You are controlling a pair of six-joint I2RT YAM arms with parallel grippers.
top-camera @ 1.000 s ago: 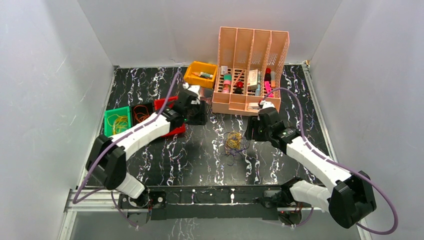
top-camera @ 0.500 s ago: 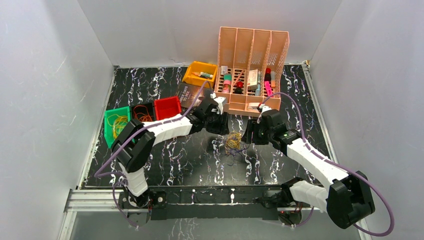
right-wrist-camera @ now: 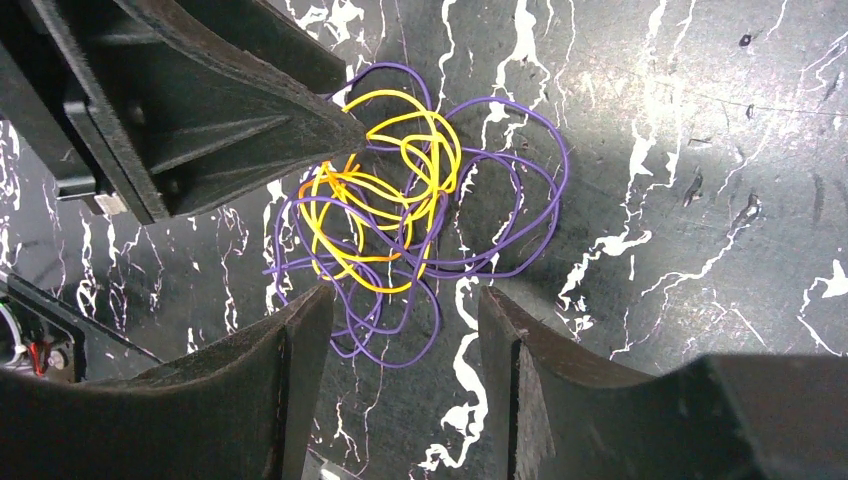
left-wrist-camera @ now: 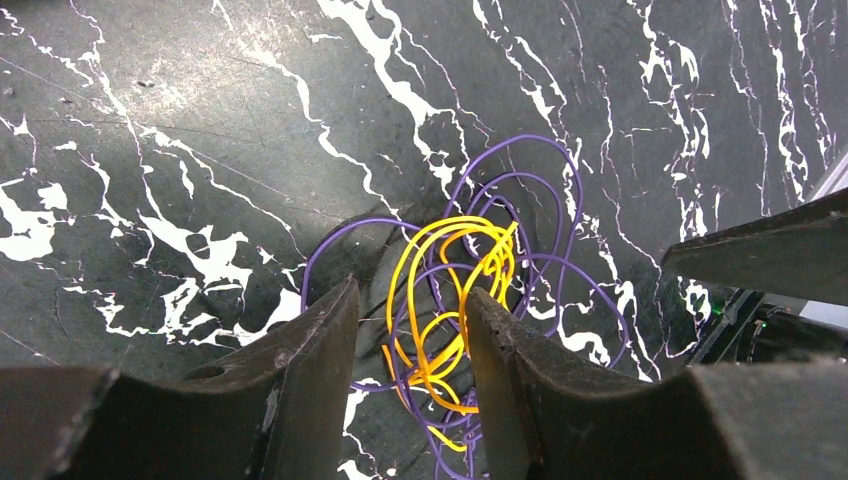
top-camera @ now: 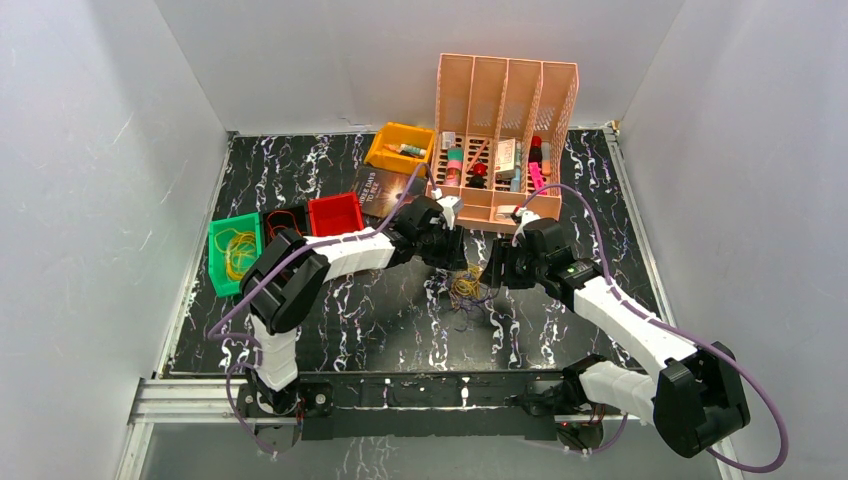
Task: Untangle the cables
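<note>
The left claw (left-wrist-camera: 412,295) is hanging open, its fingers straddling yellow strands of the cables (left-wrist-camera: 470,260). The right claw (right-wrist-camera: 407,300) is also standing open, with purple loops lying between its fingers. The tangle is lying around the counter's (top-camera: 350,310) middle, between both claws.

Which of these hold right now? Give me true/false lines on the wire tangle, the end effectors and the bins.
1. The tangle of thin yellow, orange and purple wires lies on the black marbled tabletop between both end effectors. True.
2. The right end effector is clamped shut on it. False: its jaws stand apart at the tangle's edge.
3. The green plastic bin holds yellow wire loops. True.
4. The red plastic bin sits at the table's right edge. False: it is on the left side.
5. The left end effector has part of the tangle between its open jaws. True.
</note>
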